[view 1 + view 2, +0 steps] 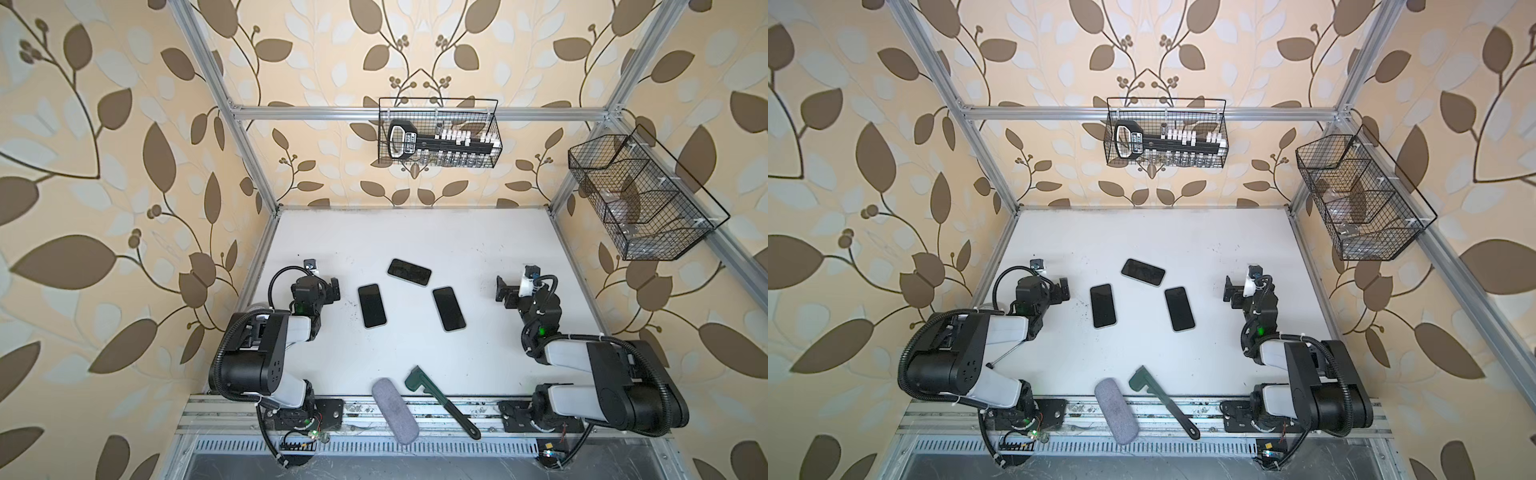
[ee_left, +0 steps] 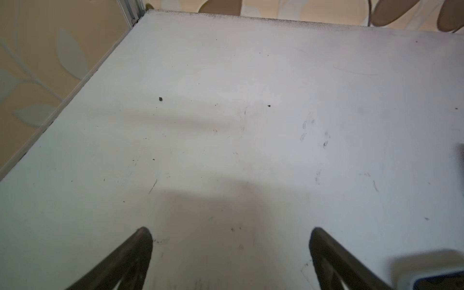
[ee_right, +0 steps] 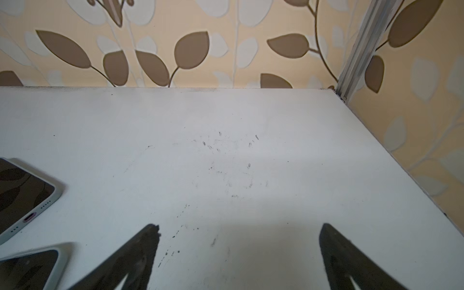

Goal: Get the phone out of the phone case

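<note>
1. 3 phones lie screen-up mid-desk (image 1: 415, 232). Each has a pale case (image 3: 37, 216) rim round the black glass, so all 3 sit in their cases rn.
2. left phone (image 1: 372, 306): lies roughly front-to-back, just right of the left arm's wrist in both top views. In the left wrist view it's only a blurry pale corner.
3. far phone (image 1: 409, 272): furthest back of the 3, lying crosswise & a bit tilted. The right wrist view shows its port end (image 3: 30, 217).
4. right phone (image 1: 448, 308): angled a little, sits btw the left phone & the right arm, clearly apart from that arm.
5. None of the 3 touch each other.
6. left gripper (image 2: 229, 234): released, jaws spread wide, nothing btw them but bare scuffed desk. Can't tell if the tips touch the desk.
7. right gripper (image 3: 239, 229): same deal, wide apart & holding nothing, pointing at the back wall w/ 2 phones off to one side of its view.
8. Front edge: grey pouch (image 1: 395, 411) & green tool (image 1: 444, 406) lie near each other, both hanging over the front rail.
9. Back basket (image 1: 384, 120) on the rear bar holds a black-and-white thing. Side basket (image 1: 665, 232) hangs on the right rail, can't make out what's in it.
</note>
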Robot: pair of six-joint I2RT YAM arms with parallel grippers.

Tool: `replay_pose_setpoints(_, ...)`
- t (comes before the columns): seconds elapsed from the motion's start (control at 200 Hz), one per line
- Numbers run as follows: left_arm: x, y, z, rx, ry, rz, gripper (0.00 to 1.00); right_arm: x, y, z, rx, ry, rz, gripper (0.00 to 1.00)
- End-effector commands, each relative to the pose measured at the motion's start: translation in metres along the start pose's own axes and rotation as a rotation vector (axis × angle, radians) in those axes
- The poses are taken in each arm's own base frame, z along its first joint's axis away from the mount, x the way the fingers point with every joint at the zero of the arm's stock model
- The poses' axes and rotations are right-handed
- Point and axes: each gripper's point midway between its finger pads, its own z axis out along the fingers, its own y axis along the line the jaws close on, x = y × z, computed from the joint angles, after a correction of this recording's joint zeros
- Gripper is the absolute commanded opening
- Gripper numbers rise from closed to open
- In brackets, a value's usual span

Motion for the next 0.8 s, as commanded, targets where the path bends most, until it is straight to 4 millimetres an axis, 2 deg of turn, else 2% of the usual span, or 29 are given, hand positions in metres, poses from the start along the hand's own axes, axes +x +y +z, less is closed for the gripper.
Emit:
replay_pose_setpoints(0.0, -0.0195, 0.0005, 0.0031, -0.006, -0.051, -0.005, 0.99, -0.006, -0.0003, 0.0005, 0.008, -0.021, -0.007, 1.0)
replay_pose_setpoints(0.795, -0.0197, 0.0038, 0.0059, 0.002, -0.038, -0.029, 0.99, -0.0061, -0.0006, -0.0001, 0.005, -0.023, -0.004, 1.0)
